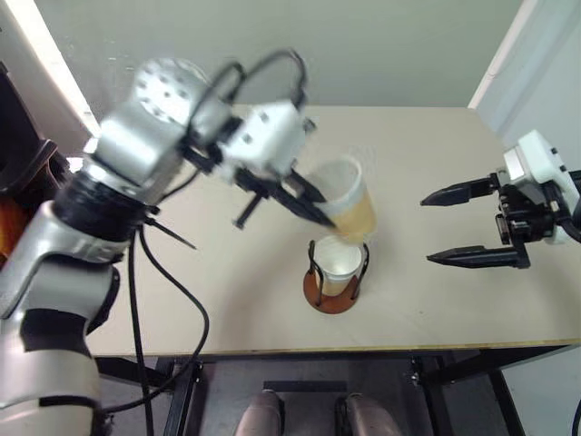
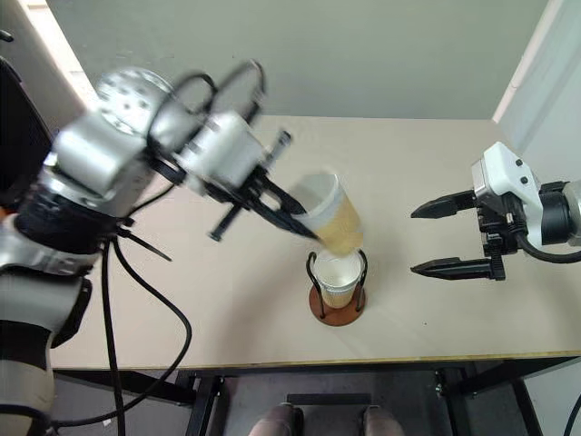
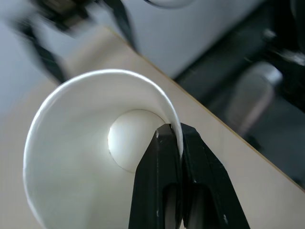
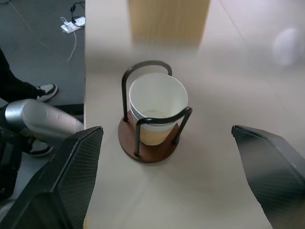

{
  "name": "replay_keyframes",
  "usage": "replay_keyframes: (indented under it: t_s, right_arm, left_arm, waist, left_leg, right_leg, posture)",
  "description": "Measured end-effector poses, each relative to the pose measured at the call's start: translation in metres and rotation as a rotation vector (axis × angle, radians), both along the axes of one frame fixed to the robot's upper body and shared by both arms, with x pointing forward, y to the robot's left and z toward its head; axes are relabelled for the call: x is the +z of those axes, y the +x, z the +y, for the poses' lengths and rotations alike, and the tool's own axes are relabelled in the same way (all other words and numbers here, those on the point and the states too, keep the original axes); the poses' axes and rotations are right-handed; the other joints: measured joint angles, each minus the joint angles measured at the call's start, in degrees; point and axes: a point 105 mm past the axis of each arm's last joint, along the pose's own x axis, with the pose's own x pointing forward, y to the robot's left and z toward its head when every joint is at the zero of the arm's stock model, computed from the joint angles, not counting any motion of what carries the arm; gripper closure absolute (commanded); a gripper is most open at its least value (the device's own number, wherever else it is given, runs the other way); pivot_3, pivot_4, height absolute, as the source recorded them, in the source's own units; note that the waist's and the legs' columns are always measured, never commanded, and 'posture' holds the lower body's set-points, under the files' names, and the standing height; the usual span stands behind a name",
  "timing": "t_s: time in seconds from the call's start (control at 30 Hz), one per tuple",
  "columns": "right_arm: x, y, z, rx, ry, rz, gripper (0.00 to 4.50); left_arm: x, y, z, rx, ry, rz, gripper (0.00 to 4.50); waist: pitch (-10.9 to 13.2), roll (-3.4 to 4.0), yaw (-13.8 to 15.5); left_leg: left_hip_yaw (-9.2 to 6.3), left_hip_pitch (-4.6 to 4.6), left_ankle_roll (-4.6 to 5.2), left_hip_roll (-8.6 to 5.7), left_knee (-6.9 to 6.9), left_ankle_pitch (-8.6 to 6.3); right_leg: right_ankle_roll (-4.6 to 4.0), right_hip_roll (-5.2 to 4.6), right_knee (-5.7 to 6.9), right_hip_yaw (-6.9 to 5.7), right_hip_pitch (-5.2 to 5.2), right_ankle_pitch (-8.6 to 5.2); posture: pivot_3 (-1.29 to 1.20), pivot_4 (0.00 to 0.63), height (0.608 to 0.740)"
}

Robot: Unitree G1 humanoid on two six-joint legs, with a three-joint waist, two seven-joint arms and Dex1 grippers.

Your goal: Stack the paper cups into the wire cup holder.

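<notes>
Left gripper (image 1: pixel 313 207) pinches rim of tan ribbed paper cup (image 1: pixel 349 207) — tilted, above brown-based wire cup holder (image 1: pixel 330 292); right gripper (image 1: pixel 451 227) spread, well apart.

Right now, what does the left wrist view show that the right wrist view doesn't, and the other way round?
Left wrist view: the white inside of the held cup, its rim pinched by the shut left gripper.

Right wrist view: the wire holder on its brown base, with a cup seated in it, between the open right gripper fingers.

Both: the tan table and the held cup.
</notes>
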Motion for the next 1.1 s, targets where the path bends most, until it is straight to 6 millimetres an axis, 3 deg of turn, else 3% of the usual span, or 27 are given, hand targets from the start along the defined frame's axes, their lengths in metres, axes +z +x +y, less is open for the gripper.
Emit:
replay_keyframes:
  t_s: [0.17,0.77,0.9,1.1]
  right_arm:
    - [0.001,-0.006,-0.001,-0.033,0.002,-0.009,0.00]
    - [-0.003,-0.009,-0.005,-0.091,-0.005,-0.005,0.00]
    - [-0.003,-0.009,-0.005,-0.091,-0.006,-0.007,0.00]
    - [-0.003,-0.008,-0.005,-0.097,-0.006,-0.015,0.00]
  left_arm:
    - [-0.022,0.008,-0.006,-0.022,0.081,-0.056,4.46]
    - [-0.033,0.013,-0.012,-0.049,0.119,-0.110,4.46]
    - [-0.034,0.013,-0.015,-0.055,0.122,-0.114,3.61]
    - [-0.035,0.016,-0.014,-0.041,0.133,-0.124,1.59]
  waist:
    - [0.0,0.02,0.1]
    - [0.0,0.02,0.6]
    - [0.0,0.02,0.6]
    - [0.0,0.02,0.6]
  left_leg:
    - [0.00,-0.03,0.22,-0.02,0.21,-0.14]
    - [0.04,-0.15,0.40,-0.07,0.35,-0.33]
    - [0.06,-0.15,0.41,-0.07,0.38,-0.34]
    - [0.06,-0.15,0.41,-0.07,0.39,-0.34]
  right_leg:
    - [0.24,0.00,-0.53,0.02,0.33,0.05]
    - [0.43,-0.02,-0.74,0.05,0.41,0.08]
    - [0.47,-0.02,-0.75,0.06,0.42,0.09]
    - [0.49,-0.02,-0.75,0.06,0.42,0.09]
  posture:
    - [0.00,0.150,0.740]
    - [0.00,0.150,0.740]
    - [0.00,0.150,0.740]
    - [0.00,0.150,0.740]
